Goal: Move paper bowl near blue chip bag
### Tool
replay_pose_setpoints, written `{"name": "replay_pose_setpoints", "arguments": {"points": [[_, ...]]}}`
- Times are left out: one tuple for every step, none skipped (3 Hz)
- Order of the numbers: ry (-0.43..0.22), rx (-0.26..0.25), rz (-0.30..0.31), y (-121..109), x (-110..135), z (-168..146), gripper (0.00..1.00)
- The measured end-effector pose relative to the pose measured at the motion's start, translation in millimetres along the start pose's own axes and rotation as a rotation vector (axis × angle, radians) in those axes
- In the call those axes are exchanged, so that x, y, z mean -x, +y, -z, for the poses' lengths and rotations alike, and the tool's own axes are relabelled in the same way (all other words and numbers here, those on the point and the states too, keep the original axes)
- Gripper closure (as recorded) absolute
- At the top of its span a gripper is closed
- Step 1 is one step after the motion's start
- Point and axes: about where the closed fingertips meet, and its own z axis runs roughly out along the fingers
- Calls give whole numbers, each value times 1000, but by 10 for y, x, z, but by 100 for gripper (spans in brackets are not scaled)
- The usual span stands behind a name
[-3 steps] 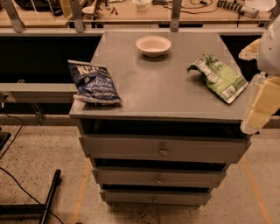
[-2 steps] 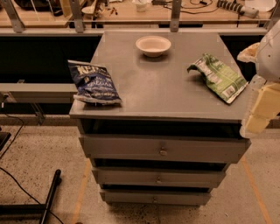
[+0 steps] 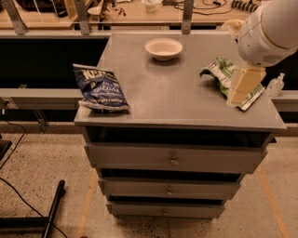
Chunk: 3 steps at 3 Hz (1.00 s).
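The paper bowl is off-white and stands upright at the back middle of the grey cabinet top. The blue chip bag lies flat at the front left edge of the top, well apart from the bowl. My gripper hangs over the right side of the top, in front of the green and white chip bag, to the right of and nearer than the bowl. It holds nothing that I can see. My white arm joint is above it at the upper right.
A green and white chip bag lies at the right, partly behind my gripper. The cabinet has three drawers below. A wooden bench with clutter runs behind. A small bottle stands at far right. Cables lie on the floor at left.
My arm and gripper have moved left from beside the cabinet's right edge to over the right side of the top, now covering part of the green bag. Bowl and bags unmoved.
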Motion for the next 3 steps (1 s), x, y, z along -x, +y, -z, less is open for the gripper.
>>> {"name": "replay_pose_setpoints", "arguments": {"points": [[5,-69,139,-595,210,-469,0],[5,-69,139,-595,210,-469,0],[2,-136,145,-735,268,-534,0]]}}
